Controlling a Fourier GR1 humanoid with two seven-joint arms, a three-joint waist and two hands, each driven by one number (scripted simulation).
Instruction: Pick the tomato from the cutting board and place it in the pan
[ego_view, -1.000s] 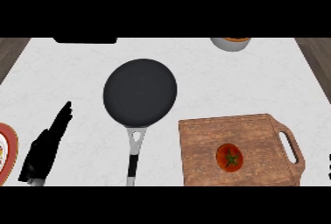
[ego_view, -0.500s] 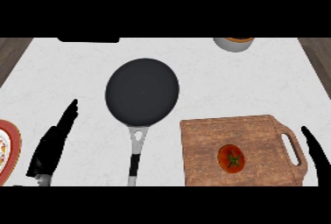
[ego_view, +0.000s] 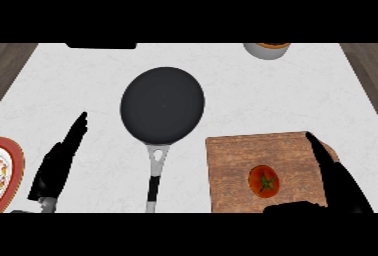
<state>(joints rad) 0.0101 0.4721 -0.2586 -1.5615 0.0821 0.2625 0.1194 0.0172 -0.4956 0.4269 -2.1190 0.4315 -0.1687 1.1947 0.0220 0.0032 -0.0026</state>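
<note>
The tomato lay on the cutting board, in its lower middle part, stem end up. The board rested on the white table to the right of the pan, just beside the pan's handle and apart from it. The pan was dark and round, with its handle pointing toward the lower edge of the view.

The right hand reached over the board's right side, to the right of the tomato and close to it but not touching. Its fingers were straight and its thumb spread below the tomato, so the hand stood wide and held nothing.

The left hand rested to the left of the pan, fingers straight and up, holding nothing. A red-rimmed plate showed further left of the pan, and a bowl lay beyond the pan to the right.
</note>
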